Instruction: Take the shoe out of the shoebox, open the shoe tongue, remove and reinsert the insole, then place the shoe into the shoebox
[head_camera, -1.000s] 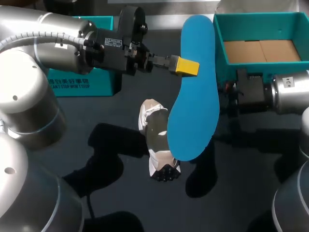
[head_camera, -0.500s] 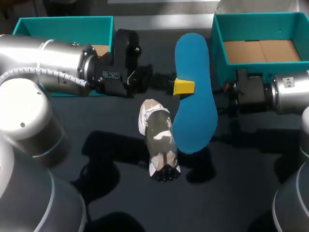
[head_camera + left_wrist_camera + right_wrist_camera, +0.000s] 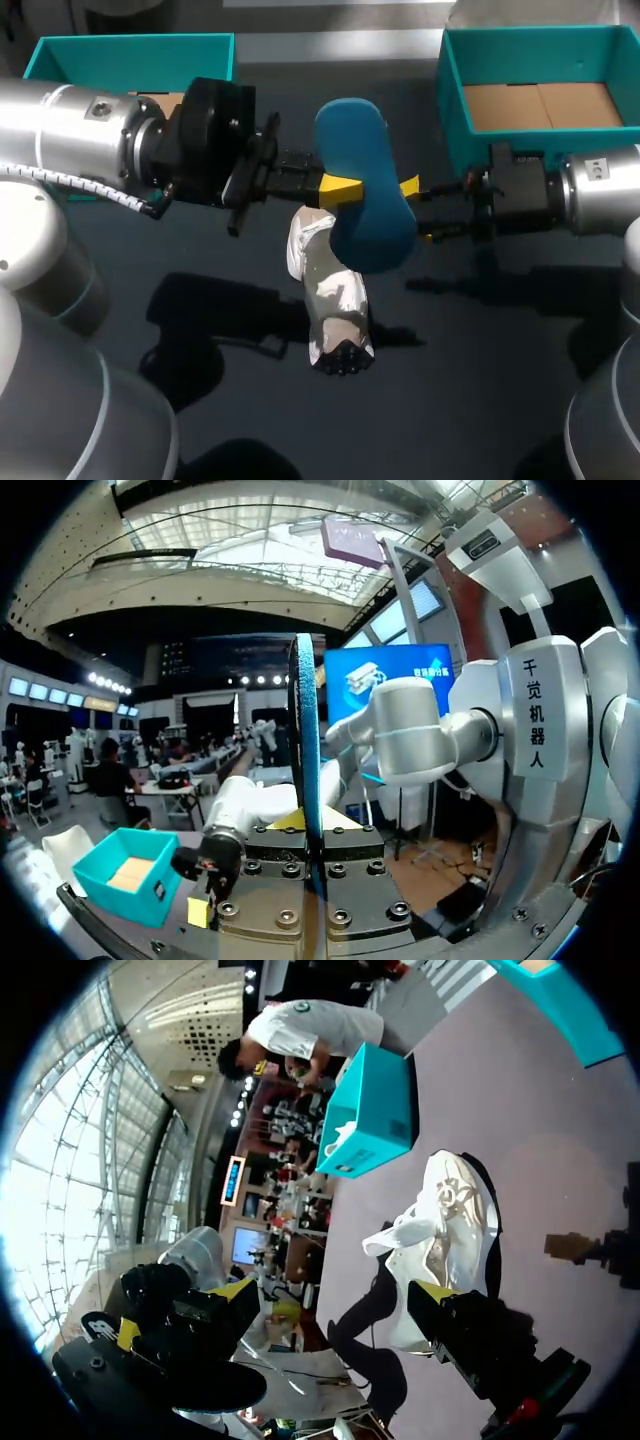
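The blue insole (image 3: 360,190) hangs above the table, with my left gripper (image 3: 340,187) shut on its edge. Its lower end is over the heel opening of the white and grey shoe (image 3: 330,290), which lies on the dark table, toe towards the front. In the left wrist view the insole (image 3: 304,740) stands edge-on between the fingers. My right gripper (image 3: 420,212) is open just right of the insole, holding nothing. The right wrist view shows the shoe (image 3: 445,1225) ahead of its open gripper (image 3: 280,1312) and the insole (image 3: 200,1385) as a dark shape.
The teal shoebox (image 3: 455,100) with its cardboard floor stands at the back right, close behind my right gripper. A second teal box part (image 3: 130,50) sits at the back left, behind my left arm. Bare dark table lies in front of the shoe.
My left arm has swung the insole left and down, from hanging long beside the shoe to tilting over its heel end. The right arm has stayed put, and its fingers now show.
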`<control>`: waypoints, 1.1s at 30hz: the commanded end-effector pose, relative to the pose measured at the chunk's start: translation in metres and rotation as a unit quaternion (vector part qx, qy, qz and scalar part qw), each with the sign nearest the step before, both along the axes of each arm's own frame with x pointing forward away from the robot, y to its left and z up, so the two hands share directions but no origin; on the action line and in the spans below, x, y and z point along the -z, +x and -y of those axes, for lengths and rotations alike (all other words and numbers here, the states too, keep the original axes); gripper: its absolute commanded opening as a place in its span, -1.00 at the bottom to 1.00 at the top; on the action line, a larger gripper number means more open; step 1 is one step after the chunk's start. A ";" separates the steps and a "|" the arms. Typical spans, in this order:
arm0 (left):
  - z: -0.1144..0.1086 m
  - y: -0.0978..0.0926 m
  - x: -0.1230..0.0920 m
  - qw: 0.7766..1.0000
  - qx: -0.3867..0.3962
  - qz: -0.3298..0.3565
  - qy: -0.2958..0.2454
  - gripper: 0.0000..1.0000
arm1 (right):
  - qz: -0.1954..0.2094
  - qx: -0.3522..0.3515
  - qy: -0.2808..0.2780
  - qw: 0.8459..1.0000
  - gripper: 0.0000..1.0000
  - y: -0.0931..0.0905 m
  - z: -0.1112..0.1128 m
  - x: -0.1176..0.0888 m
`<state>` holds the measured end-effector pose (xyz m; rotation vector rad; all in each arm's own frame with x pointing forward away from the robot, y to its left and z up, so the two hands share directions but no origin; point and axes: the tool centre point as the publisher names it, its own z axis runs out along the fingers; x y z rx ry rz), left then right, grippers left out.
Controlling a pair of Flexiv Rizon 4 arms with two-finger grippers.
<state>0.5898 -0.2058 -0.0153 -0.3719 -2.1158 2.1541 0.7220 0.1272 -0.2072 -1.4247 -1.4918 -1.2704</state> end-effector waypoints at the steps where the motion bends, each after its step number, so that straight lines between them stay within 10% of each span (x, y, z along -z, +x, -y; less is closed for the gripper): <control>1: -0.013 0.025 -0.003 0.957 0.005 0.289 -0.027 -1.00 | 0.000 0.001 0.000 1.000 1.00 0.000 -0.002 0.001; 16: -0.013 0.027 -0.004 0.960 -0.001 0.280 -0.026 -1.00 | 0.000 0.001 0.000 1.000 1.00 0.000 -0.002 0.001; 27: -0.042 0.058 0.045 0.825 -0.127 0.545 -0.081 -1.00 | 0.000 0.001 0.000 1.000 1.00 0.000 -0.002 0.001; 33: -0.043 0.056 0.050 0.824 -0.112 0.550 -0.079 -1.00 | 0.000 0.001 0.000 1.000 1.00 0.000 -0.002 0.001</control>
